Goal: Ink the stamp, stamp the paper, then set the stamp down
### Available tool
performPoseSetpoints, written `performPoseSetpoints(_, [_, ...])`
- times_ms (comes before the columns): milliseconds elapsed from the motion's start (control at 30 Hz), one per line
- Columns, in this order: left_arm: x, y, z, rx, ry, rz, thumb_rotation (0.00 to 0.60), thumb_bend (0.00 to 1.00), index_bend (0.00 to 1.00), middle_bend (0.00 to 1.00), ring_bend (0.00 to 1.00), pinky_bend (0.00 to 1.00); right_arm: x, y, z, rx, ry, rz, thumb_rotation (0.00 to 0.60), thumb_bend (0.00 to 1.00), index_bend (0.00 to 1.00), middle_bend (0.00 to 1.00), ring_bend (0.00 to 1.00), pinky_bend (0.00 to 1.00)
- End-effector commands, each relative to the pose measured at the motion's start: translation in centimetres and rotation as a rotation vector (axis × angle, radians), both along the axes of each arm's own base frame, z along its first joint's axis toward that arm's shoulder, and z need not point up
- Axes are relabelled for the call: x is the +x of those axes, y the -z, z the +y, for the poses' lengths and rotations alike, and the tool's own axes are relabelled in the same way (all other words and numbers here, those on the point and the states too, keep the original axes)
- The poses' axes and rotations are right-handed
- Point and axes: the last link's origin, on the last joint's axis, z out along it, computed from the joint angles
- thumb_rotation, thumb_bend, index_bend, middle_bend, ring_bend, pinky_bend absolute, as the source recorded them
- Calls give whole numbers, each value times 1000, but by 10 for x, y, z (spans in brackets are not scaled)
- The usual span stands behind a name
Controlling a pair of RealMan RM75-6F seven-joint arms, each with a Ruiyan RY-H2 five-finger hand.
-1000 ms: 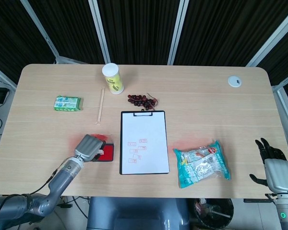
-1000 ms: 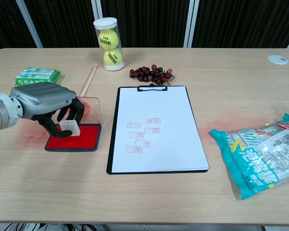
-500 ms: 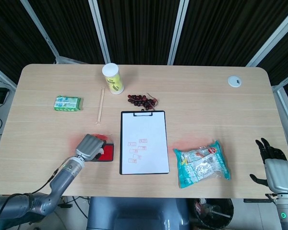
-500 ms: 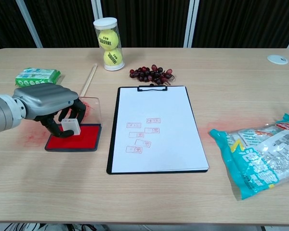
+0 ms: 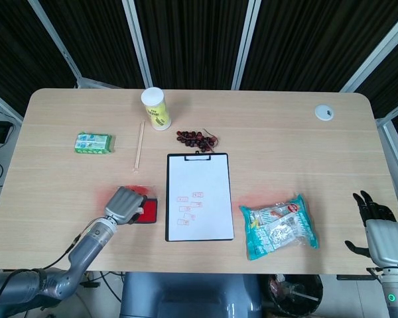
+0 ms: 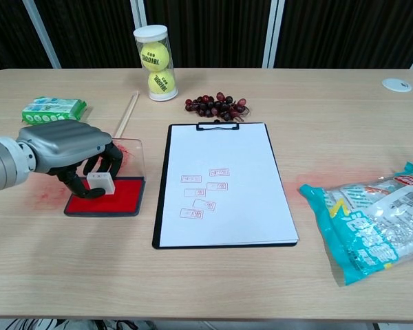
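My left hand (image 6: 65, 150) (image 5: 124, 204) grips a small white stamp (image 6: 100, 183) and holds it on the red ink pad (image 6: 117, 196) (image 5: 148, 210), whose clear lid stands up behind it. To the right lies the black clipboard with white paper (image 6: 222, 185) (image 5: 199, 195), which bears several red stamp marks near its middle. My right hand (image 5: 378, 228) hovers by the table's near right corner, fingers spread, holding nothing; it shows only in the head view.
A tennis ball tube (image 6: 155, 63), dark grapes (image 6: 217, 105), chopsticks (image 6: 126, 114) and a green packet (image 6: 52, 108) lie along the back left. A teal snack bag (image 6: 372, 223) sits right of the clipboard. A white disc (image 6: 396, 84) is at the far right.
The left hand shifted slightly with the stamp, staying over the ink pad. The right hand has not moved.
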Motion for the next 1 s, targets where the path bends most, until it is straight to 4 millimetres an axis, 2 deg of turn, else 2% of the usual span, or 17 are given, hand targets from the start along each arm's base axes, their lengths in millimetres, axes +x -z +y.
performPoseSetpoints(33, [9, -8, -1, 15, 23, -18, 600, 462, 604, 630, 517, 581, 0, 0, 0, -1, 1, -1, 600, 0, 61, 63, 177, 187])
performPoseSetpoints(233, [34, -28, -6, 41, 81, -58, 600, 462, 604, 630, 517, 581, 0, 0, 0, -1, -1, 1, 600, 0, 61, 63, 177, 187])
performPoseSetpoints(400, [54, -38, -6, 44, 98, -99, 600, 462, 606, 630, 517, 581, 0, 0, 0, -1, -1, 1, 600, 0, 61, 63, 177, 187])
performPoseSetpoints(633, [91, -35, 5, -15, 88, -178, 600, 462, 606, 630, 517, 581, -1, -1, 0, -5, 7, 1, 600, 0, 64, 63, 177, 187])
performPoseSetpoints(1000, [145, -15, 38, -118, 58, -237, 600, 462, 607, 638, 518, 581, -1, -2, -2, -12, 20, -6, 600, 0, 68, 63, 177, 187])
